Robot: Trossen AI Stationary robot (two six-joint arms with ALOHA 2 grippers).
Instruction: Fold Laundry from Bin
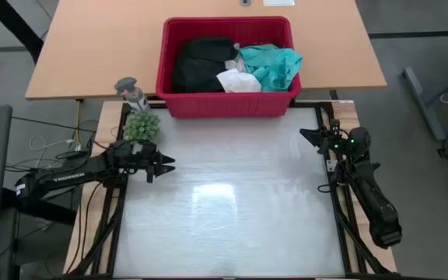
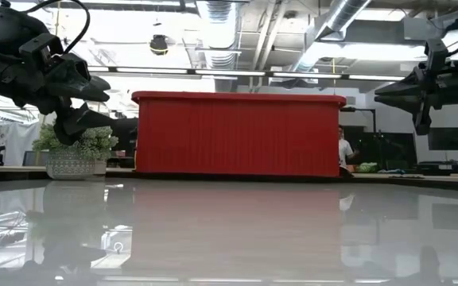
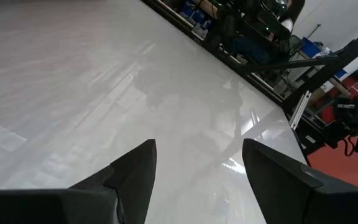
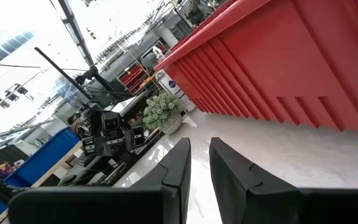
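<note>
From table height, we find the red bin [image 2: 237, 135] wall hides all the laundry inside. From above, the black garment [image 1: 201, 64] lies to the left of the teal one [image 1: 272, 65]. A person [image 2: 344, 151] behind the bin is mostly concealed.

The white glossy surface [image 1: 224, 218] lies between the two arm mounts, bare across its middle and mirroring the ceiling lights. At its far edge it meets a tan wooden surface [image 1: 92, 47]. The red bin [image 1: 228, 101] stands on the wooden one, its near wall reaching the seam between the two. A small potted plant [image 1: 141, 126] sits at the white surface's far left corner, just beside the bin. A grey-topped bottle [image 1: 129, 89] stands close behind the plant.
</note>
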